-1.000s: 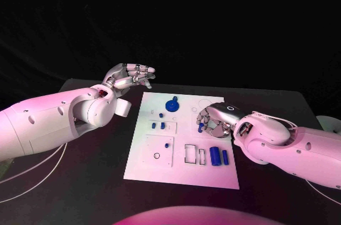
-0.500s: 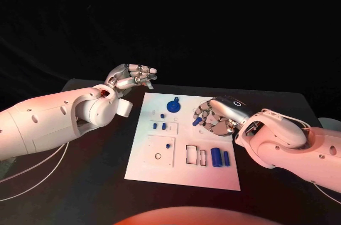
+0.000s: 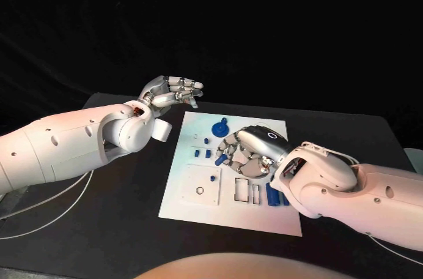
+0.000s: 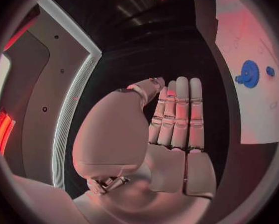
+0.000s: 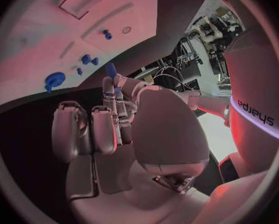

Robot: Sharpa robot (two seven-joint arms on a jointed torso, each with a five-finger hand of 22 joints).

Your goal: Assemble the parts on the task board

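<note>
The black surface (image 3: 106,230) stood against a dark backdrop, with white cables trailing over its near left part. The white task board (image 3: 198,208) lay in its middle, bearing a round blue disc with a knob (image 3: 219,130) near its far edge, small blue pegs (image 3: 201,152) left of centre, a ring-shaped recess (image 3: 197,190) in a raised square plate, and two blue cylinders (image 3: 275,196) lying side by side by rectangular slots near the right edge. The right hand (image 3: 249,149) hovered over the board's centre, its fingers (image 5: 109,92) pinching a small blue part (image 3: 220,159) at their tips. The left hand (image 3: 172,92) hung above the surface beyond the board's far left corner, its fingers (image 4: 176,112) straight and close together, thumb folded across, holding nothing.
</note>
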